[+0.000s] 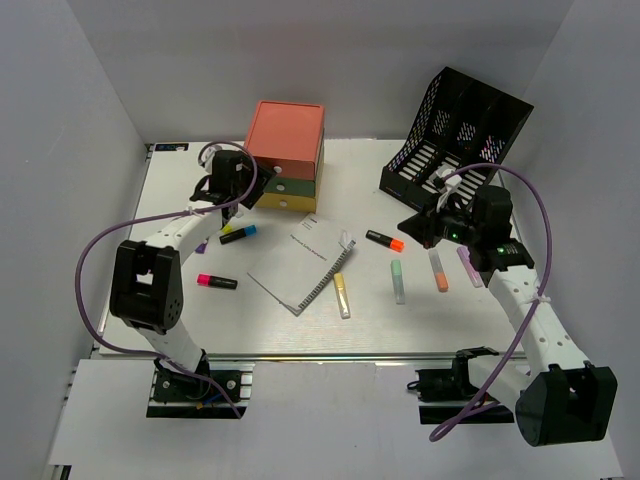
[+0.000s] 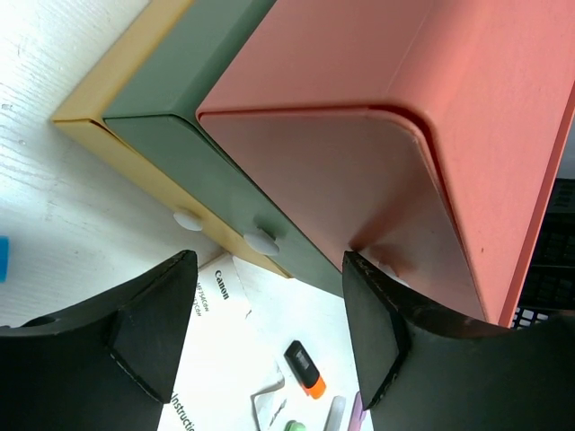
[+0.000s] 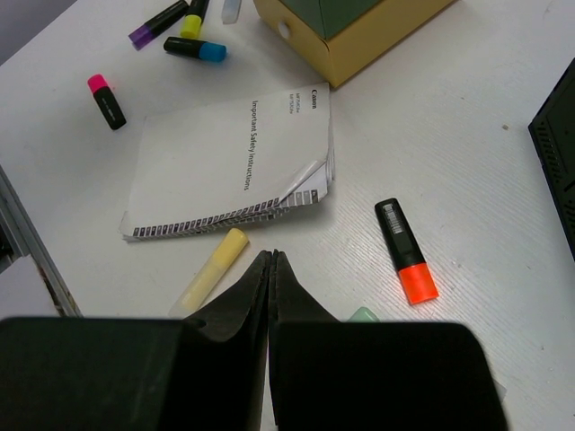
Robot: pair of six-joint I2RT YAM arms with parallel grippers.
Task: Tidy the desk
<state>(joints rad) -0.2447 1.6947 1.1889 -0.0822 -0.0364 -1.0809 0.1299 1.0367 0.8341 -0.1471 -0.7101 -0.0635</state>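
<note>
Left gripper (image 2: pixel 267 269) stands wide open and empty, facing the stacked orange, green and yellow plastic drawer box (image 1: pixel 285 150). Right gripper (image 3: pixel 271 260) is pinched closed on nothing. Large flat white desk (image 1: pixel 200 325) lies beneath everything; it is likely rigid, heavy and smooth, offers no grasp point, and lets loose items slide.

I find the drawer box (image 1: pixel 286 150) walling off my left fingers (image 2: pixel 144 332) ahead. Booklet (image 1: pixel 303 262) and markers (image 1: pixel 398 281) litter the middle of the desk (image 1: pixel 420 335); its near strip lies open.
</note>
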